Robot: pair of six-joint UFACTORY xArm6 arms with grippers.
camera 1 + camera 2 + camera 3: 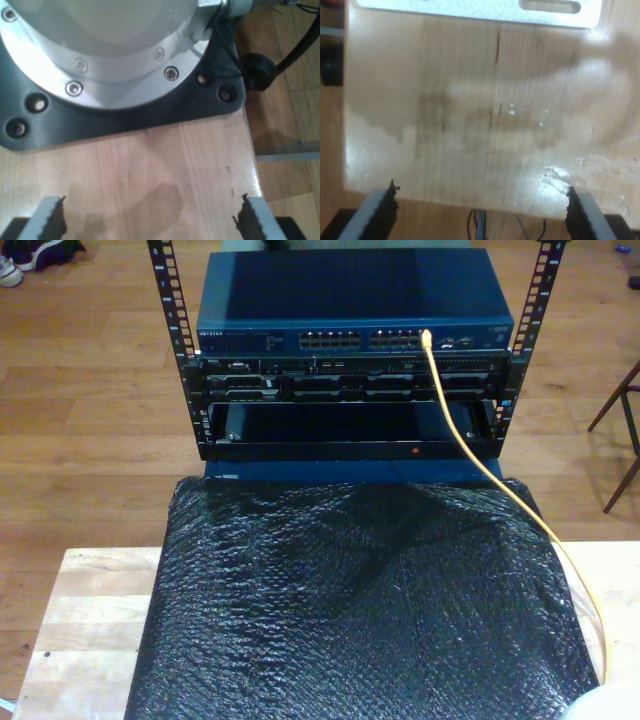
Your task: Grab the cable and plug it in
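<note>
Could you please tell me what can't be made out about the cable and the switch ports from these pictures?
- Yellow cable: its near end runs off the exterior view's lower right edge, so that end is cut off.
- Its far end at the blue switch: too small to tell whether it is seated.
- Port labels: too small and blurred.

The cable (470,445) runs off the exterior view's lower right edge, its far end at the blue switch (the plug at the switch (355,338) is too small to make out).

Lab: network switch (355,338) racked by wooden workbench (85,620).
</note>
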